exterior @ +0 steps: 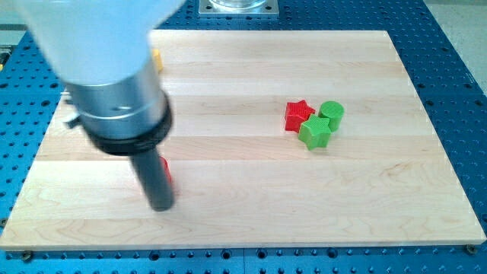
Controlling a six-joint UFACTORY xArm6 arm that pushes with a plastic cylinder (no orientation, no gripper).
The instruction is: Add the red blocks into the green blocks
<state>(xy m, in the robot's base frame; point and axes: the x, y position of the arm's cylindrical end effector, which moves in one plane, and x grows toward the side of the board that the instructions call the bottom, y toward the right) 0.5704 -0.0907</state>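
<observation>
A red star block (297, 115) sits right of the board's middle, touching a green star block (315, 133) and next to a green cylinder block (332, 113). My tip (161, 205) is at the view's lower left. A second red block (166, 169) shows as a sliver just behind the rod, touching or nearly touching it; its shape is hidden.
A yellow block (157, 59) peeks out at the view's upper left, mostly hidden by the arm's body (114, 84). The wooden board (243, 213) rests on a blue perforated table (456, 46).
</observation>
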